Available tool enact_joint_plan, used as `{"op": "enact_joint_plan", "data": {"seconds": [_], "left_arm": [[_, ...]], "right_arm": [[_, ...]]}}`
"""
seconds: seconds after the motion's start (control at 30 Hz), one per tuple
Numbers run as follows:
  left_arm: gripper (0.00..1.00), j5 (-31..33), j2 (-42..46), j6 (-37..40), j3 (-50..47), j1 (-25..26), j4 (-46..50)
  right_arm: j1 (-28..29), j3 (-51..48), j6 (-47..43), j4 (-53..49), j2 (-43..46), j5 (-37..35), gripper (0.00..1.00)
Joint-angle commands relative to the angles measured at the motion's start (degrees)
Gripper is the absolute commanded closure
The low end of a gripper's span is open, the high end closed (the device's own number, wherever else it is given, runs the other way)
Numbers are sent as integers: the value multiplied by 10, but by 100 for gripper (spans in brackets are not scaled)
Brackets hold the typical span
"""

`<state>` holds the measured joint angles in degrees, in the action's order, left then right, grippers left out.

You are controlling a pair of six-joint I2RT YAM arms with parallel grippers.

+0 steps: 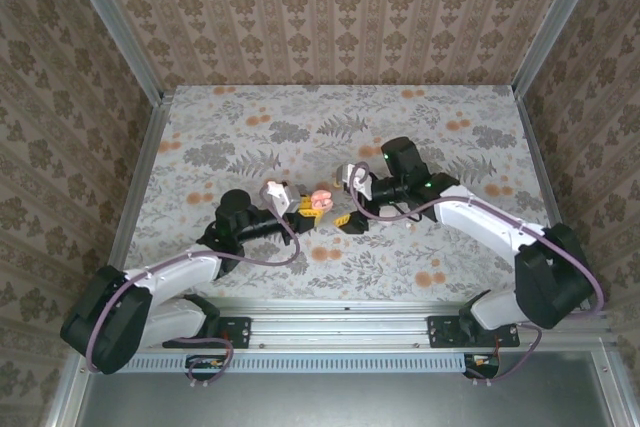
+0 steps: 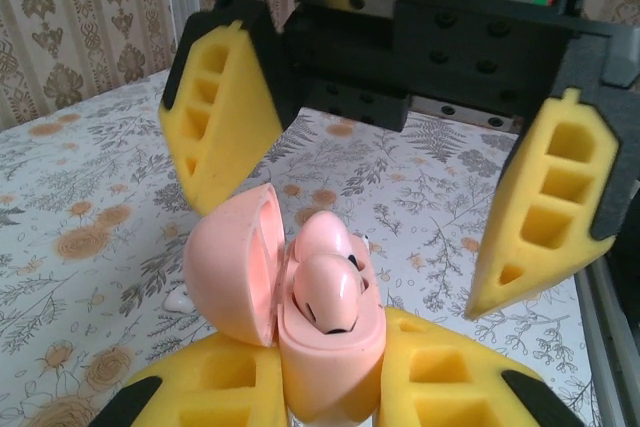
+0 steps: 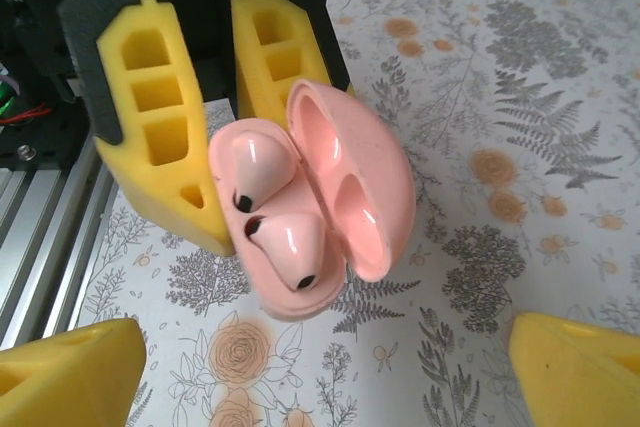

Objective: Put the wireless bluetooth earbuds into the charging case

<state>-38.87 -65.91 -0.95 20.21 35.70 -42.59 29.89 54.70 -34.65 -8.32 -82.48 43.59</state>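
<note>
The charging case (image 3: 285,292) is a small pink shell (not white, and glossy all over), and it sits above the middle of the table (image 1: 250,127), about as far from the left edge as from the right. It is held in the left gripper (image 1: 300,207), which is clenched on the lower half of the case. In the left wrist view its yellow foam fingers (image 2: 205,387) press in from both sides.

The lid (image 3: 365,172) stands swung open, hinged to one side of the base. Both earbuds (image 3: 262,169) lie in their wells, side by side, their rounded pink heads up and their dark tips showing. In the right wrist view one sits nearer the left gripper's fingers and the other just beside it, towards the front lip of the case.

The right gripper (image 1: 341,204) faces the case from the right-hand side of the table, close to it but apart. Its fingers (image 2: 220,117) are spread wide, one on each side of the open lid in the left wrist view, and they grasp nothing. The case is clear of the flowered cloth.
</note>
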Motion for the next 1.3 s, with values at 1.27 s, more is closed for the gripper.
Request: {"op": "enact_joint_plan", "data": {"seconds": [1.27], "left_arm": [[93, -5, 30, 30, 17, 7, 15]], "right_arm": [[-1, 7, -67, 3, 37, 77, 45]]}}
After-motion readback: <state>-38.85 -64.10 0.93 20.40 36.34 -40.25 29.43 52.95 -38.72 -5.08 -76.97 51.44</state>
